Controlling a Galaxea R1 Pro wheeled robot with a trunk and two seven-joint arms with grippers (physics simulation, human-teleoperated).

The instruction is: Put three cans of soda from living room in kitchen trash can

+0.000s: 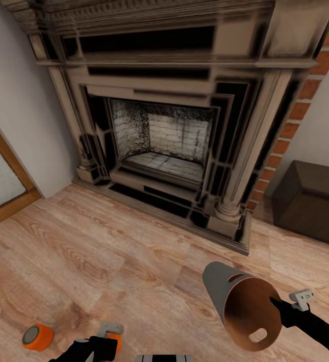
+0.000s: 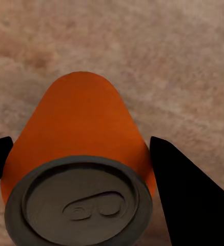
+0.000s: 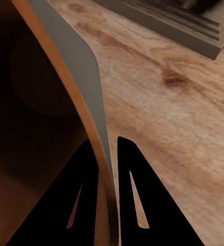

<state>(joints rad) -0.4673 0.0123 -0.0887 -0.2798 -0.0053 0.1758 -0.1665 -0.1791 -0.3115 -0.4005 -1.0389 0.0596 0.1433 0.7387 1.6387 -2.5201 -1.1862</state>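
Orange soda can (image 2: 76, 154) sits clamped in the left pincer (image 1: 106, 338); another (image 1: 37, 337) lies on the floor, near left. Right pincer (image 3: 107, 197) pinches the tilted bin's (image 1: 237, 296) rim, so dropping the can in seems next.

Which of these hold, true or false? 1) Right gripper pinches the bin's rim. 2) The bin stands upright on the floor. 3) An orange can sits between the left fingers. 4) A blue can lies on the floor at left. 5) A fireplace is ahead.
1) True: the right gripper has a finger on each side of the bin wall.
2) False: the bin is tilted, its brown inside facing the head camera.
3) True: the orange can sits between the left gripper fingers.
4) False: the second can on the floor is orange.
5) True: the fireplace is ahead.
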